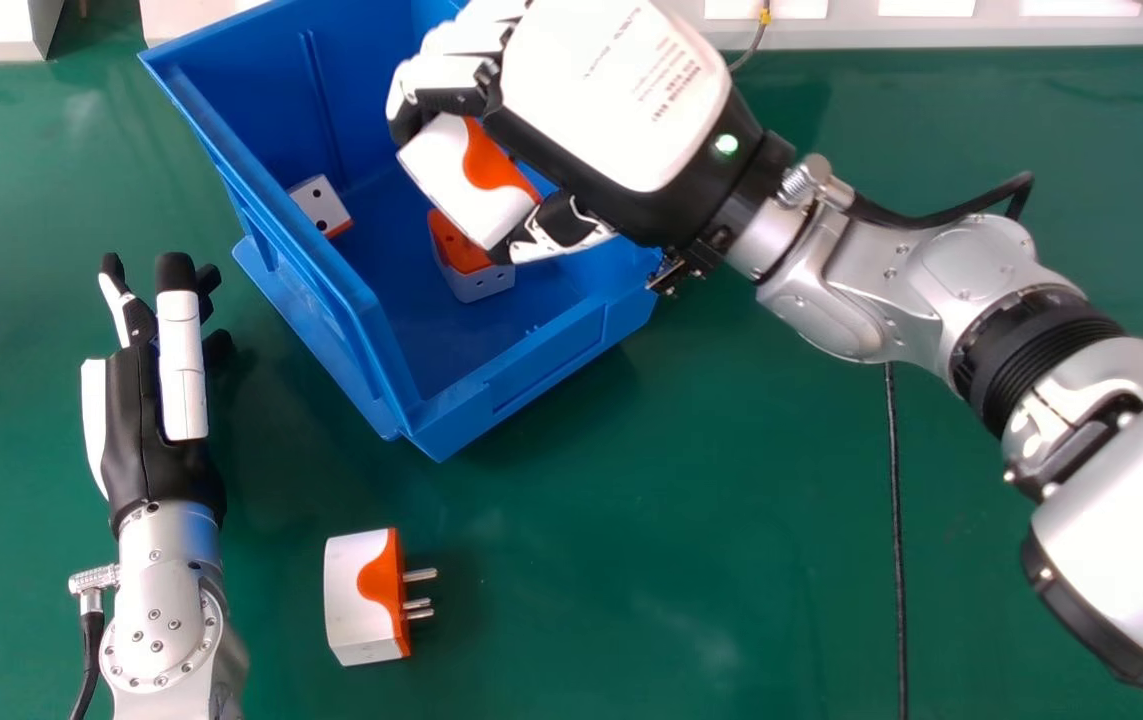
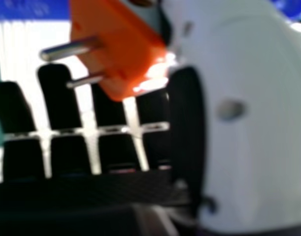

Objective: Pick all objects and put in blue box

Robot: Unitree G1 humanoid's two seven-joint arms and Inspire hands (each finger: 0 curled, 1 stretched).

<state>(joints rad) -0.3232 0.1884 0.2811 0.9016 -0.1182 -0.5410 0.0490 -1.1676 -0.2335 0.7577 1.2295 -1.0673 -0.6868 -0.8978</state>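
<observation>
Nearest us: smooth, blocky adapter [image 1: 361, 600], metal pins, on sheeny green counter [image 1: 631, 560]. Left robot hand [image 1: 183, 365] to its left, farther off, fingers straight. Beyond, we see the right robot hand [image 1: 611, 100] slanting over the ribbed blue box [image 1: 521, 375], another adapter [image 1: 461, 185] between fingers and thumb; two more inside.

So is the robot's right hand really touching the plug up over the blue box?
Touching. In the head view, the right hand pinches the plug between its fingers and thumb.
</observation>
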